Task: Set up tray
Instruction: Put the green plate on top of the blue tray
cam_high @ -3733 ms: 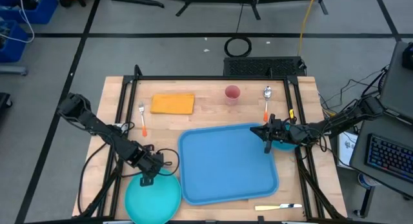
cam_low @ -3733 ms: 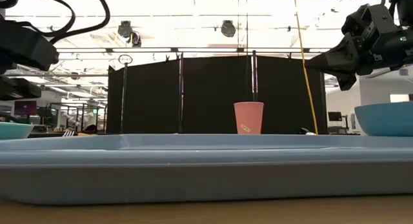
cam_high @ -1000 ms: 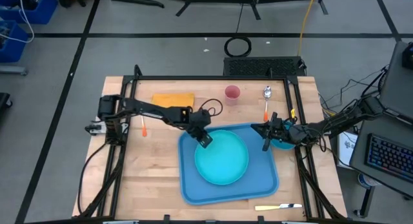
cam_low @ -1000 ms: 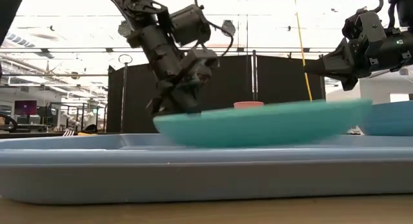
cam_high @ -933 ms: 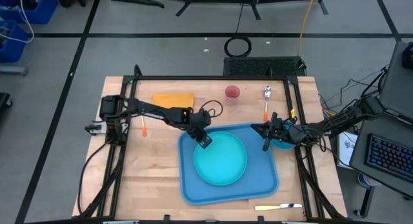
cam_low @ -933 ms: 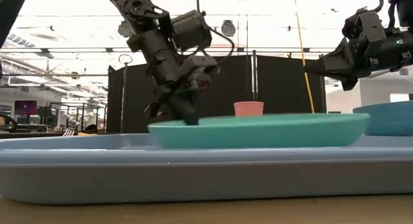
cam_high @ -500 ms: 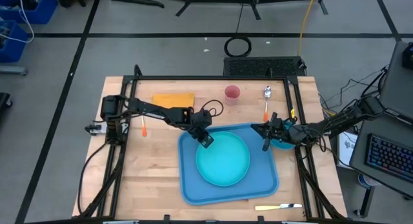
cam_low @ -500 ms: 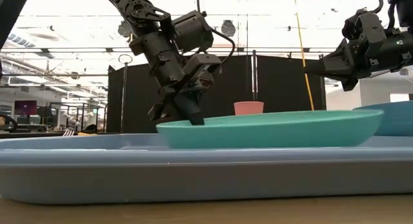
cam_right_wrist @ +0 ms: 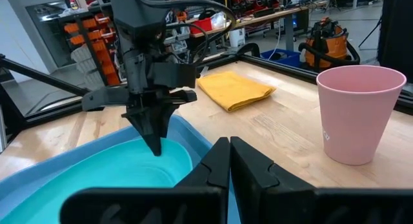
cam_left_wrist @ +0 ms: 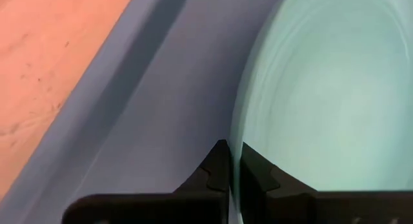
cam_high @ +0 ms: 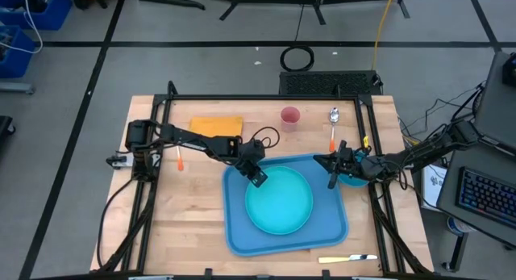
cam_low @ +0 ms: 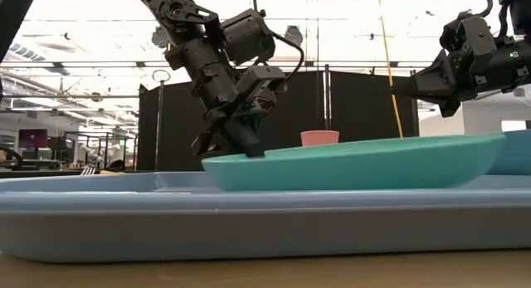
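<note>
Tray [cam_high: 238,231], big light-blue rect. w/ raised rim, lies under left claw [cam_high: 258,177], pinched on teal plate [cam_high: 279,199] rim; right claw [cam_high: 334,181] pressed together at tray's edge.

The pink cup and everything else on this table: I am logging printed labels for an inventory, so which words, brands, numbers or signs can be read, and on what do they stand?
None can be read.
Pink cup: a small pale mark low on its side, too small and blurred to read.
Tray, teal plate, orange napkin: no print visible.
Room behind, low view: nothing readable.
</note>
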You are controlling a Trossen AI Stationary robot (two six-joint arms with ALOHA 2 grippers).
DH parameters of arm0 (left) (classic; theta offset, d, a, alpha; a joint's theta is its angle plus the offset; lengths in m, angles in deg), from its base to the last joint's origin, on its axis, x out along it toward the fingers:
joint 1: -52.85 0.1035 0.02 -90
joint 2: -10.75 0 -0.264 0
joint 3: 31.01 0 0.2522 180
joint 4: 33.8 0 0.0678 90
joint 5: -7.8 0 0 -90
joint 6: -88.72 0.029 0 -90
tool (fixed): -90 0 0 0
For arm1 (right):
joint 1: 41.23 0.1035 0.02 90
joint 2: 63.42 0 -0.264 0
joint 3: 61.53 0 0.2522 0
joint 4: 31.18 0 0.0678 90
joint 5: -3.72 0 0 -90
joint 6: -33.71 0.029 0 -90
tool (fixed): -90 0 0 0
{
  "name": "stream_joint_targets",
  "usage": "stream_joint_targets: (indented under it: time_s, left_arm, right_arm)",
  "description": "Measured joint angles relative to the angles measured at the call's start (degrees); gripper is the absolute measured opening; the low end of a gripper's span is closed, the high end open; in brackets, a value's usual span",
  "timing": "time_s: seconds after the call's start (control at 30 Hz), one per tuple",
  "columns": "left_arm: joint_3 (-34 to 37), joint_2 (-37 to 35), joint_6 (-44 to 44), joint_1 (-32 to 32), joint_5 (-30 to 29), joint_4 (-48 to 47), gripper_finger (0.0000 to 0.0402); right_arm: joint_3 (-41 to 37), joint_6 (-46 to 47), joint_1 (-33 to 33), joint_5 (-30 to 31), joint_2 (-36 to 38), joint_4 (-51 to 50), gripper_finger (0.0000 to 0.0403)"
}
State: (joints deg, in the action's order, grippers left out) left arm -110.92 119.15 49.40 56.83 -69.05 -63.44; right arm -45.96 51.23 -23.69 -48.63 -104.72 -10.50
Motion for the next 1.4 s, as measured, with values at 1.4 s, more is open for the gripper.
stream_joint_targets:
  time_s: [1.4]
  left_arm:
    - [0.0, -1.8, 1.0, -0.7, 1.8, 1.0, 0.0088]
  right_arm:
    - [0.0, 0.5, 0.0, -0.1, 0.0, -0.5, 0.0004]
